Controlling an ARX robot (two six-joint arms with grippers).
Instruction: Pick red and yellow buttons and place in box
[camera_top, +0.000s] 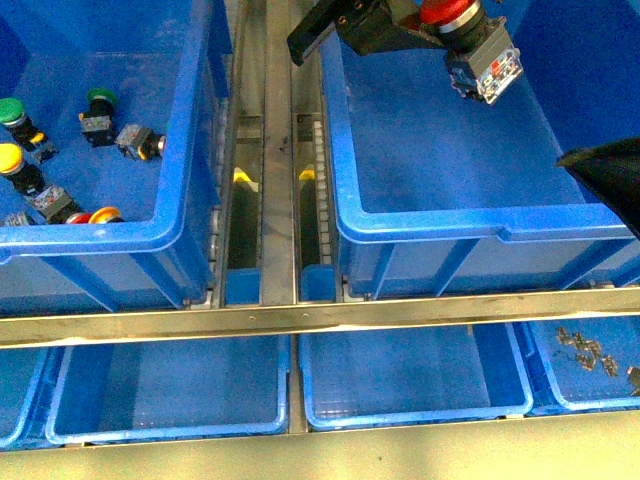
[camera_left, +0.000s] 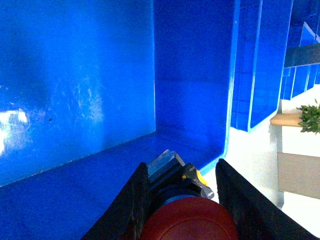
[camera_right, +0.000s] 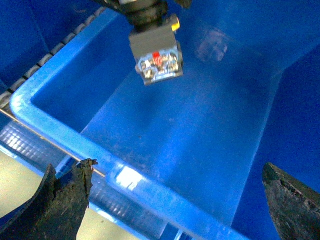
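My left gripper (camera_top: 432, 28) is shut on a red button (camera_top: 470, 40), holding it by its black body high over the right-hand box (camera_top: 480, 222), grey contact block pointing down. In the left wrist view the red cap (camera_left: 190, 220) sits between the fingers of the left gripper (camera_left: 182, 169), with the box's wall (camera_left: 75, 75) beyond. The right wrist view shows the hanging button (camera_right: 156, 57) above the box's rim (camera_right: 75, 135); my right gripper (camera_right: 175, 172) is open and empty. It shows at the right edge in the front view (camera_top: 610, 180). The left crate (camera_top: 100, 235) holds a yellow button (camera_top: 10, 158), a red one (camera_top: 78, 217) and an orange one (camera_top: 105, 214).
Two green-capped switches (camera_top: 12, 112) (camera_top: 100, 98) lie in the left crate. A metal rail (camera_top: 278, 150) runs between the two crates. A steel bar (camera_top: 320, 315) crosses in front, with shallow blue trays (camera_top: 165, 390) (camera_top: 410, 385) below; one tray holds metal clips (camera_top: 590, 355).
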